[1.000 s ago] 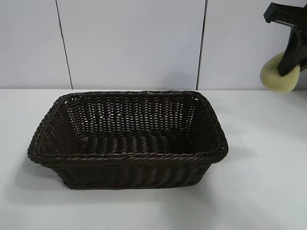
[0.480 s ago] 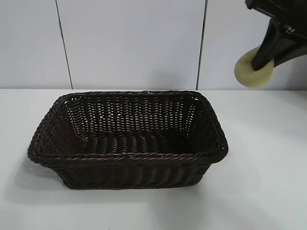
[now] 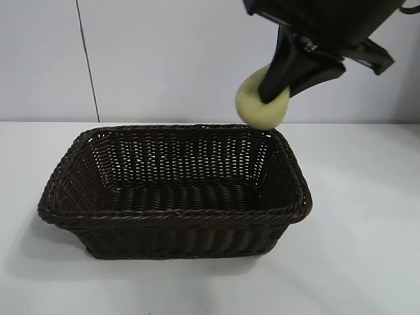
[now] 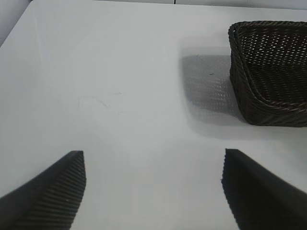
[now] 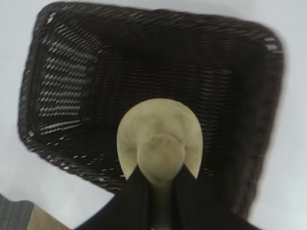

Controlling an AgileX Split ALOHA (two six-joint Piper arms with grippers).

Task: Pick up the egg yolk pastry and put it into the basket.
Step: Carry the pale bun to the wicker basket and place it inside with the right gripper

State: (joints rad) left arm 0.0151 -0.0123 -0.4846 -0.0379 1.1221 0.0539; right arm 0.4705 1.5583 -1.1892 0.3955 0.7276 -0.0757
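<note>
Item: egg yolk pastry (image 3: pixel 259 105) — small pale yellow-cream bun, pinched on edge in the right tool (image 3: pixel 274 90), whose fingers are nearly closed around it; carried in the air above the far right corner of the basket (image 3: pixel 174 213), clear of the rim. Item: basket — large dark brown wicker, braided rim, nothing visible inside, standing on the white bench (image 3: pixel 367 262). Item: left tool (image 4: pixel 153 191) — parked to the left over bare bench, fingers spread wide, holding nothing, well apart from the basket. Step in hand: the carry, apparently near its end — the lift is done, the release not yet. Next move, by my reckoning: bring the bun a little further in over the basket floor, lower it, then open the fingers. Change noted: a second ago the bun hung at the far right edge of the scene, well away from the basket; it has since travelled left to its present place.
</note>
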